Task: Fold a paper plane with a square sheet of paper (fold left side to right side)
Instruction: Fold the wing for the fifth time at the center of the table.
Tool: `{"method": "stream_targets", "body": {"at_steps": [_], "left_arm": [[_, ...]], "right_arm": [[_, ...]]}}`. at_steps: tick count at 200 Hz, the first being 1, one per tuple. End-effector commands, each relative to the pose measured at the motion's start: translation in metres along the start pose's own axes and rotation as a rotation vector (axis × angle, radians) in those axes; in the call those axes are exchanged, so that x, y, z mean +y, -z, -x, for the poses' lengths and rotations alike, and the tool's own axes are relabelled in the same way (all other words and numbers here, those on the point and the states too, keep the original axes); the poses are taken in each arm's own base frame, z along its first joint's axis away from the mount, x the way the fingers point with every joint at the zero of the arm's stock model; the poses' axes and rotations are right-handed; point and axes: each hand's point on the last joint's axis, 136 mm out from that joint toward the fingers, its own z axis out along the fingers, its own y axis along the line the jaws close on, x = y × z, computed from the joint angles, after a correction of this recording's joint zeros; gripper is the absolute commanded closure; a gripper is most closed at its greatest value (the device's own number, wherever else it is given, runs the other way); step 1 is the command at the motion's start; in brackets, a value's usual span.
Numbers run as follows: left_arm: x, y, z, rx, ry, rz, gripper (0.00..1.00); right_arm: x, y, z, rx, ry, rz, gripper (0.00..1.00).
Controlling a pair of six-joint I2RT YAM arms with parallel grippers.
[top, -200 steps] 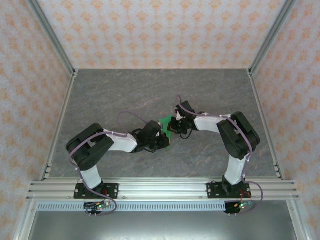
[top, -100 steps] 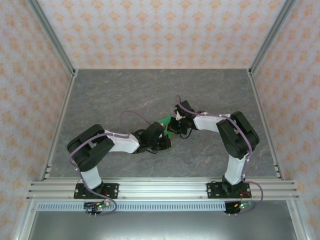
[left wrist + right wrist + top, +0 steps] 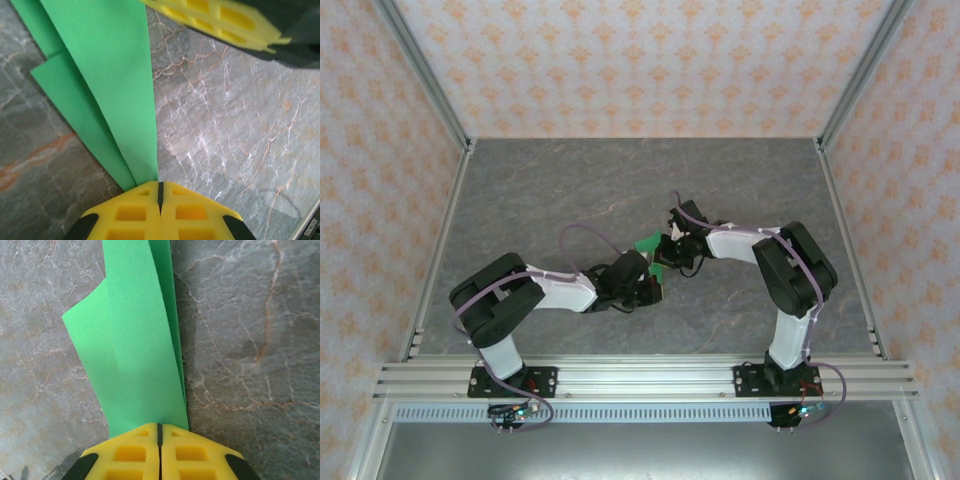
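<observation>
The left arm [image 3: 555, 288] and right arm [image 3: 785, 262] are crowding the centre of the tabletop [image 3: 550, 185]. The left end effector [image 3: 653, 285] and right end effector [image 3: 666, 250] are sitting near each other, both pressing on the folded green paper [image 3: 647, 244] that is bridging the gap between them. Their elbows [image 3: 495, 300] are blocking the near left and near right. The far half of the stone surface is lying open, with patterned walls [image 3: 620, 60] hemming it on three sides.

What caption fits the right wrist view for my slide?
Right gripper pressing on folded green paper over grey marbled table.
</observation>
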Motion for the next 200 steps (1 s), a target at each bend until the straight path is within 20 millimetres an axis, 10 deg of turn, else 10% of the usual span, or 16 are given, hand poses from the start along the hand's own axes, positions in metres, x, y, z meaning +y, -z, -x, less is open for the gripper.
{"method": "stream_targets", "body": {"at_steps": [1, 74, 200], "left_arm": [[0.047, 0.005, -0.079, 0.274, 0.022, 0.154, 1.00], [0.030, 0.018, -0.077, 0.237, 0.014, 0.068, 1.00], [-0.027, 0.029, 0.009, 0.077, -0.071, -0.032, 1.00]], "right_arm": [[-0.043, -0.017, -0.005, 0.008, -0.022, -0.161, 0.92], [-0.045, -0.017, -0.007, 0.016, -0.024, -0.163, 0.92], [-0.043, -0.017, -0.007, 0.021, -0.019, -0.157, 0.92]]}}
